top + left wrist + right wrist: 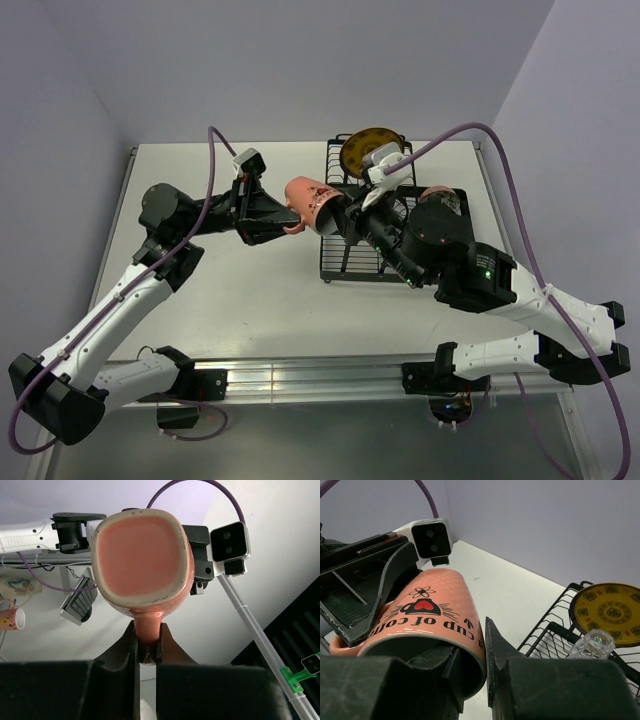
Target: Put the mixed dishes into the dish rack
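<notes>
A pink mug printed "cup of coffee" hangs on its side above the table, just left of the black wire dish rack. My left gripper is shut on its handle, with the mug's base facing the left wrist view. My right gripper is shut on the mug's rim, one finger inside and one outside. A yellow-orange plate stands upright in the rack's far end. A clear glass tumbler sits in the rack. A pinkish-brown bowl shows behind my right arm.
The rack lies right of and below the mug. The white table runs left and forward of the rack, walls close on three sides. Purple cables loop over both arms.
</notes>
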`<state>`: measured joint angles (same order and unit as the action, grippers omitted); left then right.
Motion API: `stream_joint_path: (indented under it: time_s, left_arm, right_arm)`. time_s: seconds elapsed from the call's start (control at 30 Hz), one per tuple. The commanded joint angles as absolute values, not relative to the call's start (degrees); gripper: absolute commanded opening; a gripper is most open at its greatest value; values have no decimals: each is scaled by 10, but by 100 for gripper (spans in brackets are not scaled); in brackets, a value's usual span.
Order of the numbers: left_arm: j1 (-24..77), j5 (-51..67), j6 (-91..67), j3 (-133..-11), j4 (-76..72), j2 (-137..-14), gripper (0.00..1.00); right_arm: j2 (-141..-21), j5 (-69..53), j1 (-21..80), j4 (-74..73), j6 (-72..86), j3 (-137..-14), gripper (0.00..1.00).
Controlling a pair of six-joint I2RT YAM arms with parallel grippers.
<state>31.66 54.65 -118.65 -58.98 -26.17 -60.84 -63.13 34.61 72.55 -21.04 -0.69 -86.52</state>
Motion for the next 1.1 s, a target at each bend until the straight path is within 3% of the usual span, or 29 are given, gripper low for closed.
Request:
stream_joint_path:
  time_s: [0.0, 0.2, 0.23, 0.33, 0.37, 0.47, 0.53, 0.77, 0.9, 0.97, 1.07]
  left_arm:
    - [310, 522, -1316, -612, -293, -620, 0]
    - [307, 536, -1269, -643, -303, -642, 0]
    - [306, 534, -1260, -648, -300, -643, 0]
    - [295, 534, -1229, -646, -308, -642, 0]
    - [291, 535, -1214, -646, -312, -642, 0]
    - [284, 532, -1183, -650, -311, -644, 0]
    - [281, 533, -1164, -652, -311, -646, 0]
    - [244, 543, -1008, -713, -198, -659, 0]
    - [193, 534, -750, -833, 85, -692, 0]
    - [174, 475, -586, -902, 256, -719, 0]
    - [159, 362, -457, -928, 364, -729, 0]
  right_arm:
    - [-626, 323, 740, -176, 7, -859, 0]
    - [-622, 363, 739, -189, 22, -862, 0]
    - [-621, 366, 738, -197, 25, -867, 12]
    - [-614, 377, 738, -203, 34, -869, 35]
    - [-606, 374, 737, -203, 35, -866, 49]
    - [-592, 376, 736, -204, 40, -860, 68]
    - [-589, 377, 736, -211, 39, -859, 73]
    - [-558, 389, 736, -251, 57, -860, 82]
    - [-521, 414, 735, -296, 80, -860, 83]
    - [-493, 431, 736, -324, 97, -863, 83]
    - [-453, 448, 735, -359, 117, -871, 83]
